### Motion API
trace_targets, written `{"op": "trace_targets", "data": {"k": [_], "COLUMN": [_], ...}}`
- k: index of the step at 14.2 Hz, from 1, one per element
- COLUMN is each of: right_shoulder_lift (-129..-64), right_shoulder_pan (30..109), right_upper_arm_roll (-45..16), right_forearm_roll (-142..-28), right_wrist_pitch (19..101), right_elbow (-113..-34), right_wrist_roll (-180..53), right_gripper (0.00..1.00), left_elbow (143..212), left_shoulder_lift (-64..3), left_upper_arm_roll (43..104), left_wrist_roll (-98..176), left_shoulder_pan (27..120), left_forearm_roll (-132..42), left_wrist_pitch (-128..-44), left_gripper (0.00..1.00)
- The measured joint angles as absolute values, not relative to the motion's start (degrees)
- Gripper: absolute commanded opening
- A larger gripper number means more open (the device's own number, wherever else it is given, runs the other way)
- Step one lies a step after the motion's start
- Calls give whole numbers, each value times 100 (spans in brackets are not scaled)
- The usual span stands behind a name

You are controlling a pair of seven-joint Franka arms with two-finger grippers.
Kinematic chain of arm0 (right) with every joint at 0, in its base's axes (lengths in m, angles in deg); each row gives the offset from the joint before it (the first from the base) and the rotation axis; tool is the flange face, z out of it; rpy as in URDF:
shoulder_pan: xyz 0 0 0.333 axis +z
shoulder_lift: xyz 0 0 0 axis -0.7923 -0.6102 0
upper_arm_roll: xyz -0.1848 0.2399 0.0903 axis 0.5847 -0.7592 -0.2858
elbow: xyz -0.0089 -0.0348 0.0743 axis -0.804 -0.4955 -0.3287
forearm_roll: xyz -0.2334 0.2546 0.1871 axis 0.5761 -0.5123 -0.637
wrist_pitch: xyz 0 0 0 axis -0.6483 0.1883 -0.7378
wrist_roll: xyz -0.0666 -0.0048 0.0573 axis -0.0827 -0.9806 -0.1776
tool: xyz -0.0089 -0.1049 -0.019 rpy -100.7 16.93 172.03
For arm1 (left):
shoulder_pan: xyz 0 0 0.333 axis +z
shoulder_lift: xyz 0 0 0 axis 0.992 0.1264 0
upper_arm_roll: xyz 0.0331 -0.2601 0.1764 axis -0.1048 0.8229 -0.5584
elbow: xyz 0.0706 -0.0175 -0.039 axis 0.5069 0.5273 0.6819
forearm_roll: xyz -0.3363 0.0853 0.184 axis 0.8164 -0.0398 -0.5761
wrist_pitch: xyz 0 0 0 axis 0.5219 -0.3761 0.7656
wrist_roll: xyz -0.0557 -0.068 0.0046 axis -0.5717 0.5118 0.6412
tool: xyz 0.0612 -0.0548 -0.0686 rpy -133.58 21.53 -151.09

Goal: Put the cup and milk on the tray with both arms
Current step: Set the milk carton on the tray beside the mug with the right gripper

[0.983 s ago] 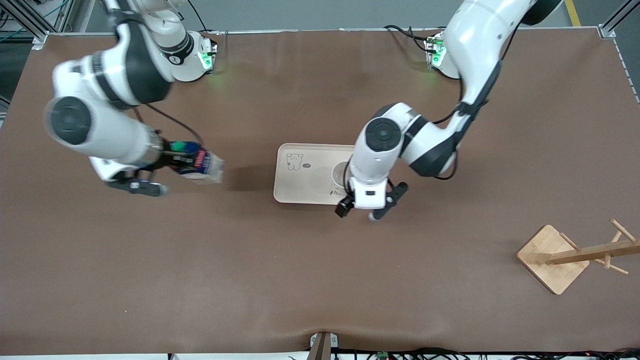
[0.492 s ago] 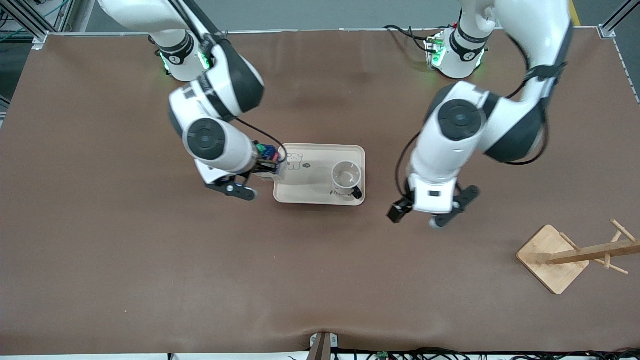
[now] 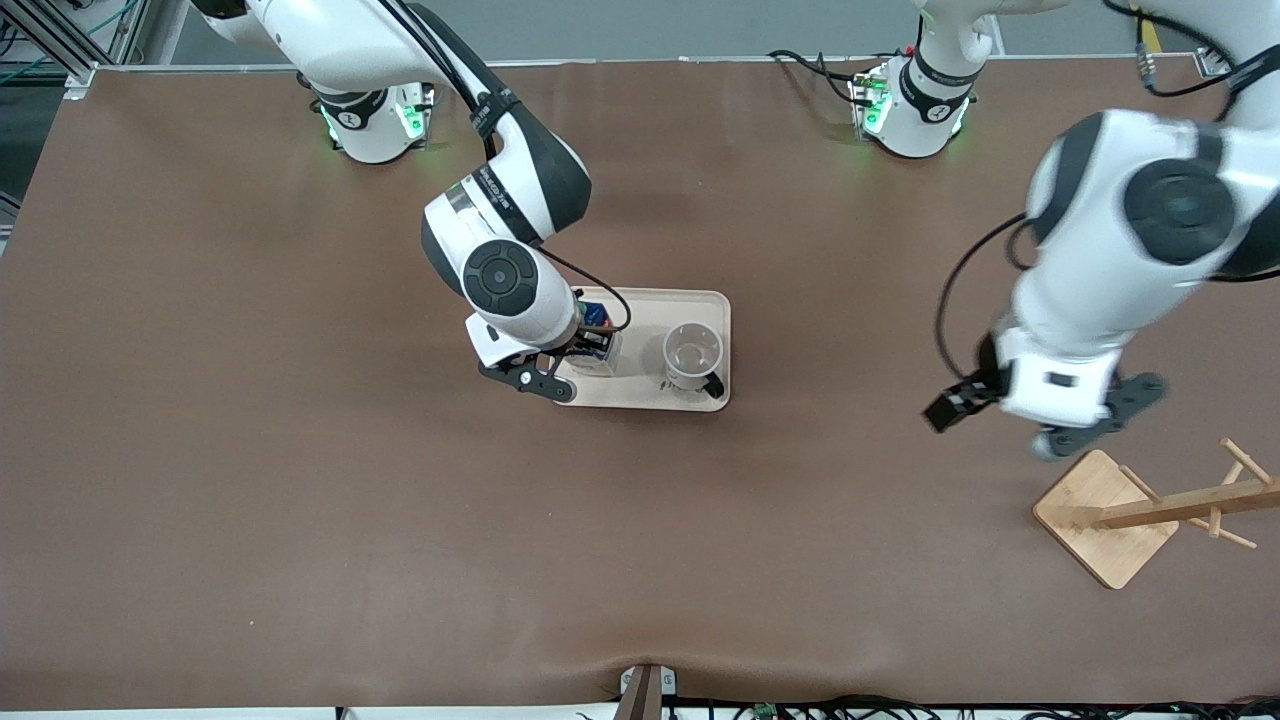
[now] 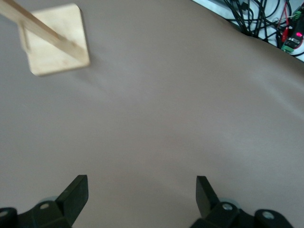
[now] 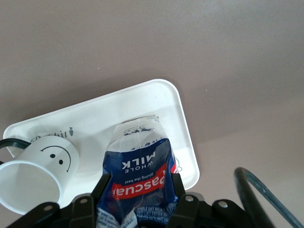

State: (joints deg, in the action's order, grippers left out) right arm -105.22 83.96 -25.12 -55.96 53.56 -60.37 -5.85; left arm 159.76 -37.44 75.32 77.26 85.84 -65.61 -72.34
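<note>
Currently the table [image 3: 300, 520] carries the tray [image 3: 640, 395] near its middle. The left arm [image 3: 1130, 230] is drawn toward its own end of the table; the left gripper [image 4: 141, 192] hangs over bare tabletop beside the wooden rack [image 3: 1110, 515], jaws spread wide and empty. The right arm [image 3: 500, 230] reaches over the tray; the right gripper [image 5: 137, 202] is clamped on the milk [image 5: 140, 178], which is over the tray's end toward the right arm. The cup [image 3: 692, 355] stands upright on the tray's other end, handle toward the front camera, apart from the milk.
</note>
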Motion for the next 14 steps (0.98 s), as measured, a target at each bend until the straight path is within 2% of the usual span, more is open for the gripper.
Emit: {"op": "trace_targets", "data": {"k": [1,4,10,14], "right_shoulder_lift": [-10527,-10575,-10585,-10498], "right_shoulder_pan": [8400,8474,8535,8510], "right_upper_arm_roll": [-2512,-2511,-2496,-2462], "right_forearm_roll": [-5583,-5444,-5372,-5372], "right_wrist_pitch": [5354,5347,5359,5377], "right_elbow": [-6037,-6046,-5956,-5239], "right_wrist_roll": [-585,-546,-477,-475], "right_gripper": [2,100,100,100], "left_elbow": [15954,15929,15921,15920], "left_shoulder_lift": [-3819,-4053,-4492,-4657], "left_upper_arm_roll": [7533,7534,7555,7574], "left_wrist_roll": [7438,6827,6098,6074], "left_shoulder_pan": [8743,9059,9232,9229], "left_forearm_roll": [-6535,-6509,-6444,-6360], "left_wrist_pitch": [-7193,-6990,-6469,-6193], "left_gripper": [100,100,100,100]}}
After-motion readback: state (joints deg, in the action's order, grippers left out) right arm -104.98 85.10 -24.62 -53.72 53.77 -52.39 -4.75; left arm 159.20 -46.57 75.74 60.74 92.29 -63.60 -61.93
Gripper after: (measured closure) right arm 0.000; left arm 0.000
